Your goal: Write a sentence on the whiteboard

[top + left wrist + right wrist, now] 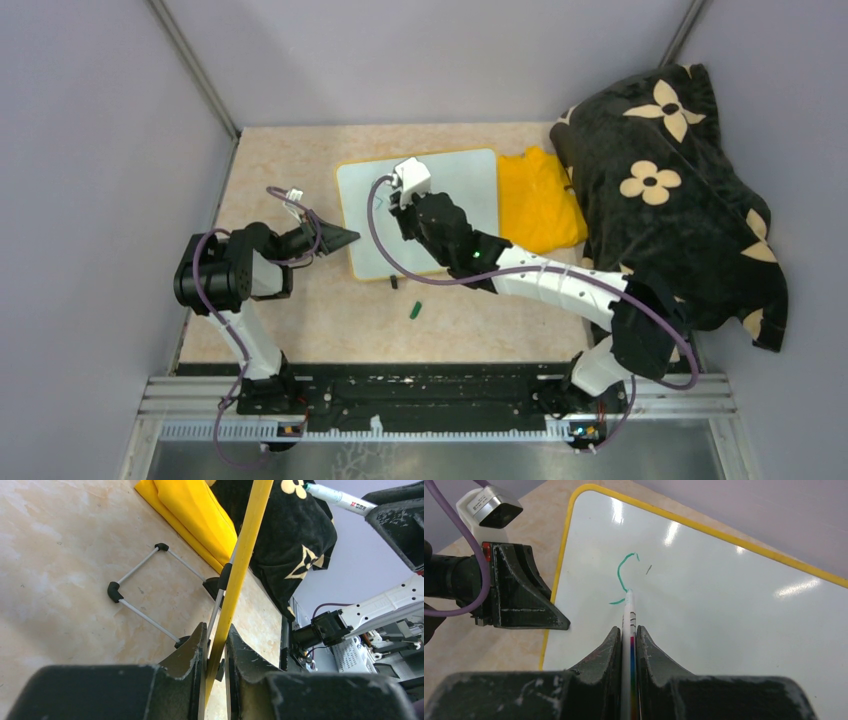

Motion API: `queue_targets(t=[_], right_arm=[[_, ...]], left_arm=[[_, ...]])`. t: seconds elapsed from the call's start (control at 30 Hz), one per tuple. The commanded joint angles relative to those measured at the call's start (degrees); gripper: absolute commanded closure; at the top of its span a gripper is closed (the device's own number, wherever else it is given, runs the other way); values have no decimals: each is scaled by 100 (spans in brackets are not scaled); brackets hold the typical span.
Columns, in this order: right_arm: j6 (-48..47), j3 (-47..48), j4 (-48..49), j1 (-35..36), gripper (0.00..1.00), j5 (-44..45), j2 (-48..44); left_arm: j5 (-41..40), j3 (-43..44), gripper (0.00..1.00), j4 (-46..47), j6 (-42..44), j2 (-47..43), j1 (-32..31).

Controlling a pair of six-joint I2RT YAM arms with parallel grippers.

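The whiteboard lies at the table's middle, white with a yellow frame; it also shows in the right wrist view. My left gripper is shut on the board's yellow left edge. My right gripper is shut on a white marker, its tip just off the board. One green curved stroke, the start of the sentence, is on the board near its left side. In the top view my right gripper hovers over the board beside the writing.
A yellow cloth lies right of the board, against a black flowered blanket. A green marker cap and a small black piece lie on the table in front of the board. The board's wire stand shows under it.
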Motion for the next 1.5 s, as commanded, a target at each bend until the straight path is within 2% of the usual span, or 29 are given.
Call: queue_targets(t=[0.0,0.5,1.47], right_arm=[[-95,604,37,27,100,85,202],[141,1104,-529,29,100,415,664],[381,1347,-760,-113,100,488,910]], left_arm=[[-96,-39,100,1169,69,-93,32],[-99,-39,100,1177,61,-91,33],[-100,-39,100,1187,61,-90,33]])
